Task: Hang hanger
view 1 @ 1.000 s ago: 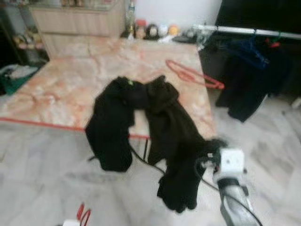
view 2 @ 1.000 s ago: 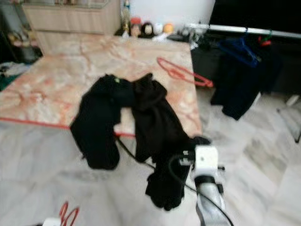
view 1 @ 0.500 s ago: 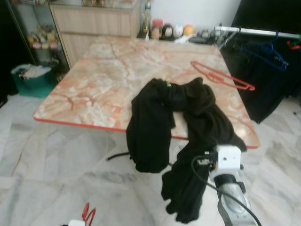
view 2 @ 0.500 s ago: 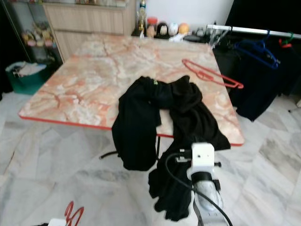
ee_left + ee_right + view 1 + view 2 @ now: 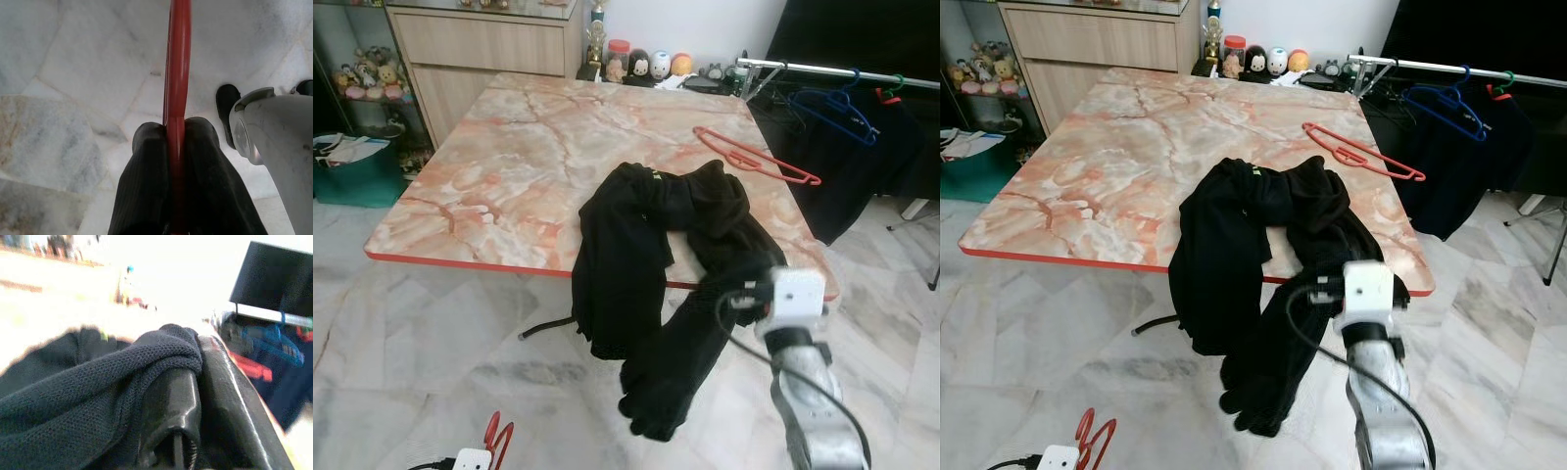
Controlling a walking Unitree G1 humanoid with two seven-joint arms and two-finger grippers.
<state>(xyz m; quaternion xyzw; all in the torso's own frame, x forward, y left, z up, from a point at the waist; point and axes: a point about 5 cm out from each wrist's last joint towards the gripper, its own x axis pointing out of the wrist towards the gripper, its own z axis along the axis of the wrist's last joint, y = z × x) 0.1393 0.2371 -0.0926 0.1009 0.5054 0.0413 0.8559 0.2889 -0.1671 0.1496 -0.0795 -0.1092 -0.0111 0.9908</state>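
Right gripper (image 5: 195, 396) raised forward, fingers clamped; left gripper (image 5: 175, 142) low, pinched tight, pointing floorward.

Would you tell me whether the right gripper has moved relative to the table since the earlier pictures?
Yes. The right gripper, clamped on the black garment, has risen toward the table edge.

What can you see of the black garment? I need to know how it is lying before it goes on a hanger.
The black garment is a dark knitted fabric, crumpled in a heap on the near edge of the marble table. Two long parts hang over the edge toward the floor. The right hand is shut on a fold of its knit. A red hanger lies apart, farther back.
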